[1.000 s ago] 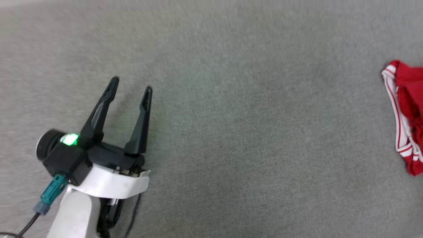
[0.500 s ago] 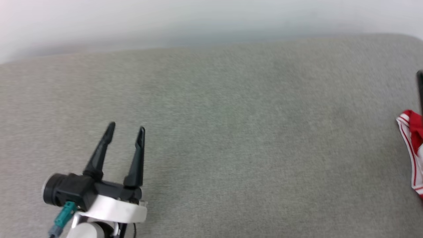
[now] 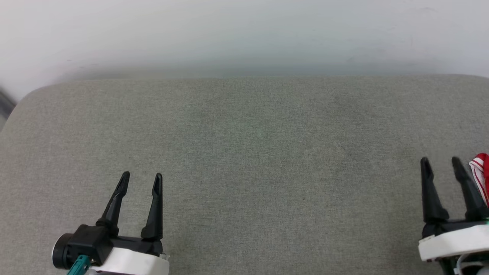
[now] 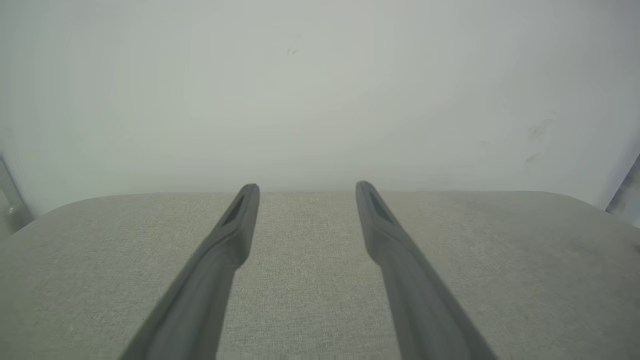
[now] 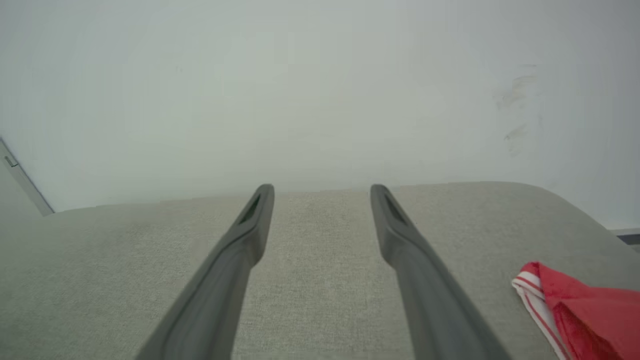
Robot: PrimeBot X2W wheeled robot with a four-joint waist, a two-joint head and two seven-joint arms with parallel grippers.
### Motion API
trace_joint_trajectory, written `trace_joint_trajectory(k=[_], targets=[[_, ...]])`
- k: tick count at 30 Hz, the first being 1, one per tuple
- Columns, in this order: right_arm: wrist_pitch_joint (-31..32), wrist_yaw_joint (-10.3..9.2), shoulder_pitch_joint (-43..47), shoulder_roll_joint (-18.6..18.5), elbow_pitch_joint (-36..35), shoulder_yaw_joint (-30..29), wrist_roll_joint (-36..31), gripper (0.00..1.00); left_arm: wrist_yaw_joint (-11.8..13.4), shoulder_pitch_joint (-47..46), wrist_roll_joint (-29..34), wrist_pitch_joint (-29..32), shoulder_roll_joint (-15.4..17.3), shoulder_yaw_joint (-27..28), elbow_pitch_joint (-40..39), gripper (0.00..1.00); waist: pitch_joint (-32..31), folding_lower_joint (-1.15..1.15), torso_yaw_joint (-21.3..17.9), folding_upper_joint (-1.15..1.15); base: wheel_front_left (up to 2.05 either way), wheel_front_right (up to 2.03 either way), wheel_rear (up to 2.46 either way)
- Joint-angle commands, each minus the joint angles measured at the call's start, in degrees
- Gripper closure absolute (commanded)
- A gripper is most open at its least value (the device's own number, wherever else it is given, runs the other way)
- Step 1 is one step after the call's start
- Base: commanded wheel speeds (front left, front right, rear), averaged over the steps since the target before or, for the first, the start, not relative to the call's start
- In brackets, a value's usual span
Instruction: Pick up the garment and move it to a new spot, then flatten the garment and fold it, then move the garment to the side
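Left claw spread wide, empty, above the near left part of the grey cloth-covered desk. Right claw also spread wide, empty, near the desk's right edge. Garment, red with red-white striped trim, lies bunched at the right edge, just beside the right claw, not gripped. White wall behind the far edge.

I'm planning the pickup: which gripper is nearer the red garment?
Right. The right gripper stands open just left of the garment, with a small gap between them. The left gripper, also open, is far across the grey cushion.
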Motion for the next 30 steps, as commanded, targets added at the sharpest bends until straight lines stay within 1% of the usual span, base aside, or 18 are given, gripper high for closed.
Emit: trace_joint_trajectory(k=[1,5,11,18,20,30], targets=[[-1.6,-0.05,1.5,1.5,1.4,0.4,0.4,0.00,-0.1,1.1,0.3,-0.1,-0.5,0.2,0.3,0.00,-0.2,0.01,0.1,0.00,0.00,0.00,0.00],[-3.4,-0.05,2.2,3.0,3.6,1.5,-0.6,0.00,-0.3,1.5,0.7,-0.1,-0.8,-0.3,0.6,0.00,-0.4,0.01,0.1,0.00,0.00,0.00,0.00],[-4.2,-0.05,1.5,3.9,5.2,2.0,-1.6,0.00,-0.4,1.6,0.4,-0.1,-1.3,0.1,1.1,0.00,-0.4,0.01,0.0,0.00,0.00,0.00,0.00],[-4.7,-0.05,0.4,4.1,5.9,2.1,-1.6,0.00,-0.5,1.5,0.5,-0.1,-1.7,0.8,1.2,0.00,-0.1,0.01,-0.4,0.00,0.00,0.00,0.00],[-4.9,-0.05,0.5,4.2,6.0,2.0,-1.6,0.00,-0.5,1.4,1.1,-0.1,-1.1,0.3,1.1,0.00,0.0,0.01,-0.5,0.00,0.00,0.00,0.00],[-5.1,-0.05,0.3,3.9,5.6,2.8,-1.6,0.00,-0.5,0.8,-0.1,-0.1,-0.6,-1.0,1.6,0.00,0.5,0.01,-0.6,0.00,0.00,0.00,0.00]])
